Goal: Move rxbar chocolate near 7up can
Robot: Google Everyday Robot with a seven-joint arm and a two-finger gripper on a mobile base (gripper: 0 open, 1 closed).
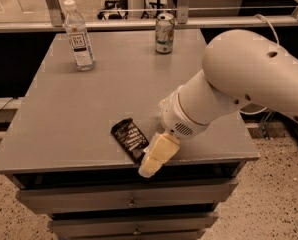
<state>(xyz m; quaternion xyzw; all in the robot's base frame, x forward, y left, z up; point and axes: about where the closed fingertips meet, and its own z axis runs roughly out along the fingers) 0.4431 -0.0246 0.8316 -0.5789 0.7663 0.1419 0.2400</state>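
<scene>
The rxbar chocolate point(130, 138), a flat black wrapper with white lettering, lies near the front edge of the grey table point(89, 104). The 7up can point(164, 32) stands upright at the back of the table, right of centre. My gripper point(155, 157) hangs from the white arm just right of the bar, its cream fingers pointing down over the table's front edge and overlapping the bar's right end.
A clear plastic water bottle point(78, 36) with a white cap stands at the back left. Drawers point(131, 202) sit under the tabletop. A railing and glass run behind the table. A cable hangs at the right.
</scene>
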